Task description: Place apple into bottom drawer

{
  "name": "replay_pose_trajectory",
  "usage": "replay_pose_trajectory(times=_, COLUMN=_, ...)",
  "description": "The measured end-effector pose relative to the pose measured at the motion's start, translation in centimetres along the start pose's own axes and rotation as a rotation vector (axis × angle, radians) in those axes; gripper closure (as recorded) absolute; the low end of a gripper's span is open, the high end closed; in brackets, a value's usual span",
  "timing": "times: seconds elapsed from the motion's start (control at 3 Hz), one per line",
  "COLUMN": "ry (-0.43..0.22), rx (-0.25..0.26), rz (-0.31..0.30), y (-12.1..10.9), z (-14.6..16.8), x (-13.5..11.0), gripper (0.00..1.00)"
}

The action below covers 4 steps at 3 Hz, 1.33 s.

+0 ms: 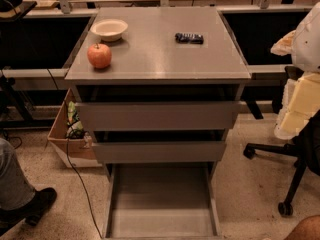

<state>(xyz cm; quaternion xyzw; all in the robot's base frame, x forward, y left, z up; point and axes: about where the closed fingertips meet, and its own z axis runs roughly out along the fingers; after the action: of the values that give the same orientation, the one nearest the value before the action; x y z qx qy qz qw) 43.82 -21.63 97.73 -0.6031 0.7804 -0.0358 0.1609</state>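
Note:
The red-orange apple (99,55) sits on the grey cabinet top (165,59), near its front left corner. The bottom drawer (162,199) is pulled out towards me, and its flat grey floor is bare. My gripper (296,101) is the white and cream-yellow shape at the right edge of the view. It hangs beside the cabinet higher than the cabinet top, well right of the apple and holding nothing that I can see.
A cream-white bowl (109,29) stands behind the apple and a dark snack packet (189,37) lies at the back right of the top. The two upper drawers (157,115) show flat fronts. A cardboard box (67,139), a person's shoe (32,204) and a chair base (287,184) are on the floor.

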Motion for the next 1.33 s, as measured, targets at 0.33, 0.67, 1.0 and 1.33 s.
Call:
replay_pose_trajectory(times=0.33, ry=0.0, rx=0.0, rz=0.0, y=0.0, z=0.0, x=0.0, gripper=0.0)
replay_pose_trajectory(times=0.67, ry=-0.043, rx=0.016, rz=-0.022, y=-1.9, z=1.8, x=-2.2, gripper=0.0)
replay_pose_trajectory(times=1.0, ry=-0.126, rx=0.014, rz=-0.044, y=-4.8, z=5.3, x=-6.3, gripper=0.0)
replay_pose_trajectory(times=1.33, ry=-0.205, rx=-0.018, rz=-0.045, y=-6.6, z=9.8, x=-10.8, gripper=0.0)
